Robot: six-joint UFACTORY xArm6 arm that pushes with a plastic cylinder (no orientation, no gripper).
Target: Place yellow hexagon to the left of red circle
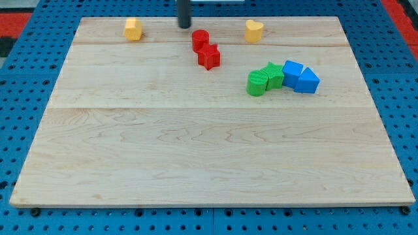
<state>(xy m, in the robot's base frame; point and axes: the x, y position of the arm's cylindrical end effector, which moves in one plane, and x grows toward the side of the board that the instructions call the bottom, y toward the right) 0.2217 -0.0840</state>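
The yellow hexagon (133, 29) sits near the view's top left of the wooden board (196, 150). The red circle (200, 40) lies to its right, near the top middle, touching a red star-like block (209, 57) just below it. My tip (185, 26) is near the board's top edge, between the two, just up and left of the red circle and well right of the yellow hexagon. It touches neither.
A yellow heart-shaped block (254, 30) sits at the top right. Two green blocks (258, 83) (274, 75) and two blue blocks (292, 72) (307, 81) cluster at the right. A blue pegboard (26, 98) surrounds the board.
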